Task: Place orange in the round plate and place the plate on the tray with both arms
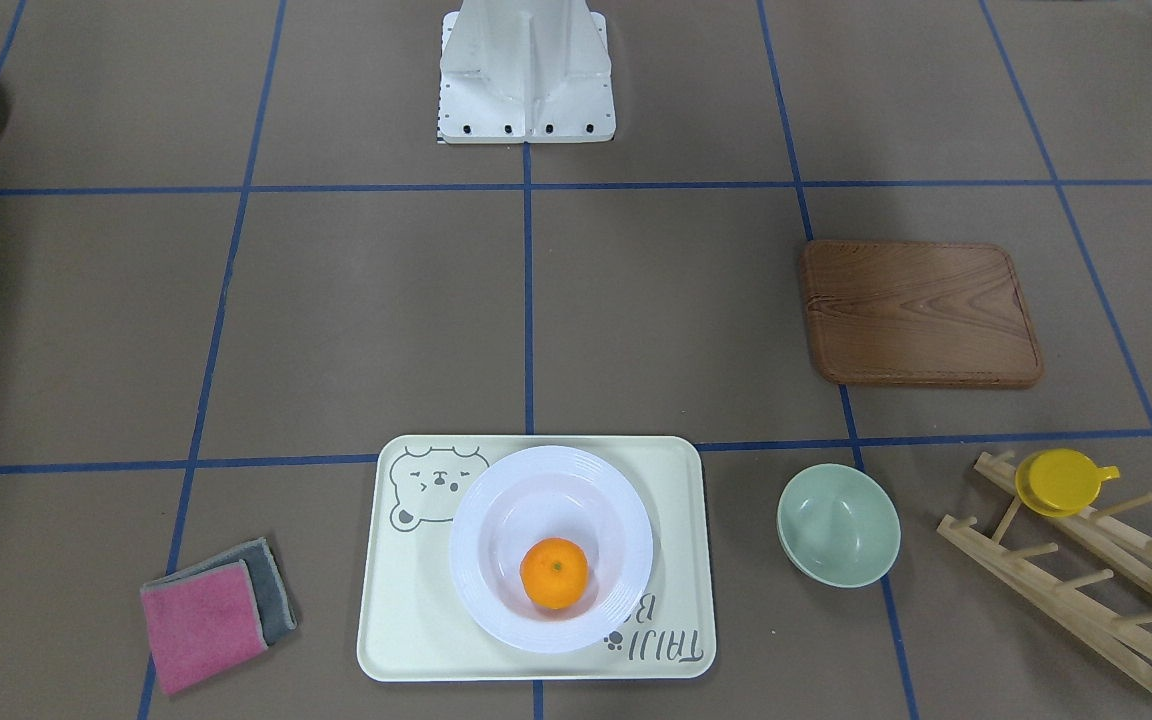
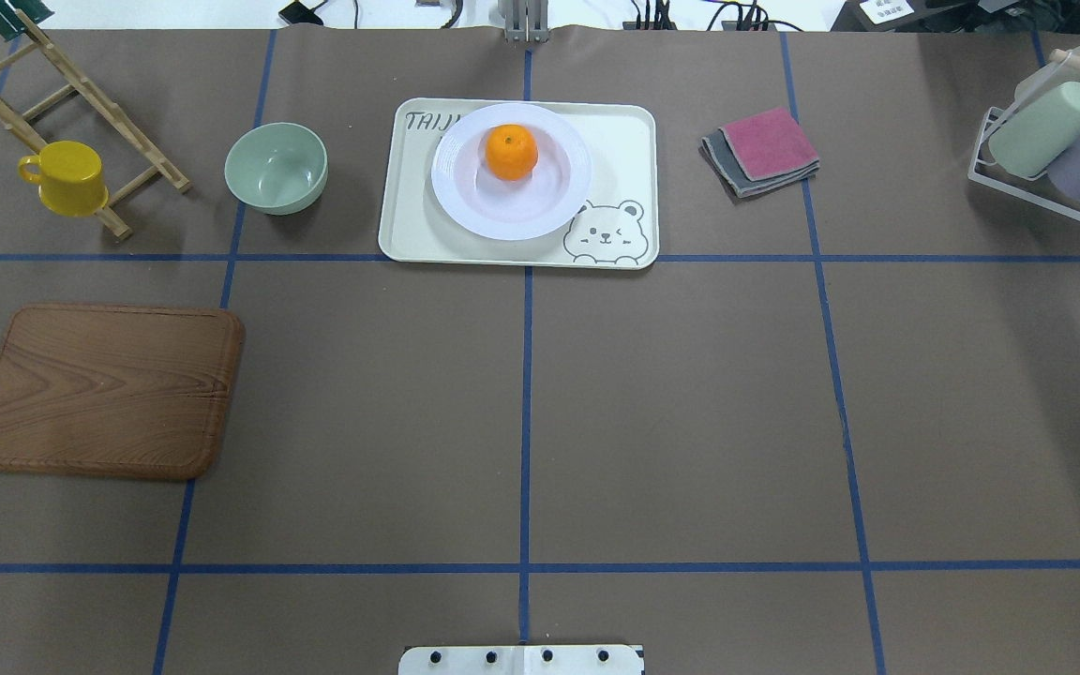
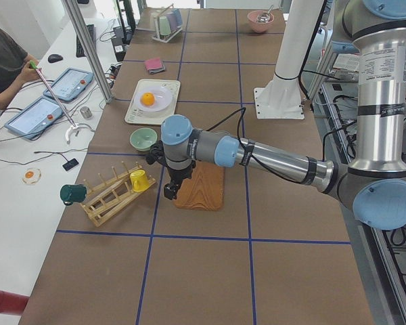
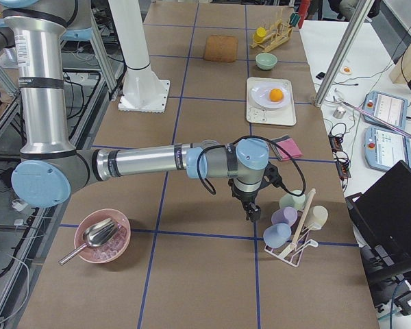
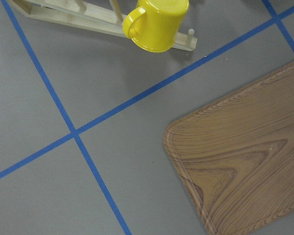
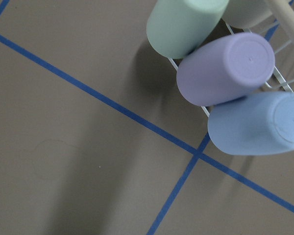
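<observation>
I am seeing the small orange fruit sitting toward twelve o'clock in the white round plate on the cream rectangular tray, but I cannot tell the state of the jaws on the left arm or the right arm.

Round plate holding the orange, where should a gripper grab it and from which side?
Probably by the wide ridged rim of the round plate, at opposite edges, one gripper from each side. The rim flares above the tray, offering a lip to pinch; the orange lies loose in the well, so a two-sided hold keeps it level.

The tray bears "TAIJI B", the rest hidden.
</observation>
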You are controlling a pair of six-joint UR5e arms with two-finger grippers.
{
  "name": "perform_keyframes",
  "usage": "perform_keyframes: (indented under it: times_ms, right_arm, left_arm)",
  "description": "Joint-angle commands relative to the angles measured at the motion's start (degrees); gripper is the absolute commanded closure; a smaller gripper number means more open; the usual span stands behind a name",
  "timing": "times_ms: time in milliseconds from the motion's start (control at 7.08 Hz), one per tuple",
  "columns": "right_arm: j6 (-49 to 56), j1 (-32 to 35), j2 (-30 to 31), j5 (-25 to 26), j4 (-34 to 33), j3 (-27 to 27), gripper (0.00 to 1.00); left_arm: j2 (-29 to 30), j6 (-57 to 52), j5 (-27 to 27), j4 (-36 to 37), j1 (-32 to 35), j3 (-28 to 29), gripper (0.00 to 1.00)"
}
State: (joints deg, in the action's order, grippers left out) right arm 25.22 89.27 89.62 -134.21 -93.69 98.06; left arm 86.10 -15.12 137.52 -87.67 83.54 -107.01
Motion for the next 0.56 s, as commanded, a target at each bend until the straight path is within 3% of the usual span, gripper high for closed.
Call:
perform_keyframes:
  times_ms: [0, 424]
  right_arm:
    - [-0.43, 0.65, 2.05, 0.01, -0.17, 2.4, 0.01]
    - [-0.7, 0.47, 1.7, -0.43, 0.09, 2.4, 0.01]
  left_arm:
    - [-0.15, -0.62, 1.35, -0.04, 0.57, 3.37, 0.01]
    - [0.9, -0.17, 1.34, -0.48, 0.92, 3.74, 0.01]
